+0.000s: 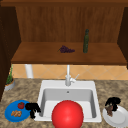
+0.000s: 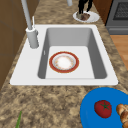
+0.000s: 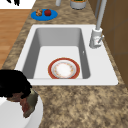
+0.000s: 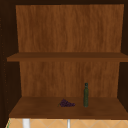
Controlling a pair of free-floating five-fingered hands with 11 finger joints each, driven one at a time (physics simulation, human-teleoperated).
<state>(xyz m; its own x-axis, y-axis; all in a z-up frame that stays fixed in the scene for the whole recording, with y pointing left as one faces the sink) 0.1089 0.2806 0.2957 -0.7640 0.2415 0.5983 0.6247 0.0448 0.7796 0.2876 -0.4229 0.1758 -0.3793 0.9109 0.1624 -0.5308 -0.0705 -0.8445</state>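
My right hand (image 1: pixel 113 102) hovers over a white plate (image 1: pixel 120 119) on the counter right of the sink, fingers curled round a brown chunk of food (image 1: pixel 109 110). Seen from the right side, that hand (image 3: pixel 12 83) keeps the chunk (image 3: pixel 28 105) touching the plate (image 3: pixel 12 116); from the left side, the same hand (image 2: pixel 83 5) stands above the plate (image 2: pixel 92 17). My left hand (image 1: pixel 31 107) hangs with relaxed fingers in front of the counter, away from a blue plate (image 1: pixel 10 111) bearing a tomato (image 1: pixel 21 105) and bread (image 1: pixel 16 113). A red-rimmed plate (image 2: pixel 64 62) sits in the sink (image 1: pixel 47 86).
The faucet (image 1: pixel 68 77) stands behind the basin. A wooden shelf (image 1: pixel 37 56) above carries purple grapes (image 1: pixel 66 49) and a green bottle (image 1: pixel 86 41). A potted plant (image 1: pixel 9 81) and a white cylinder (image 1: pixel 28 71) stand at the back left. A stove (image 2: pixel 120 15) lies beyond the white plate.
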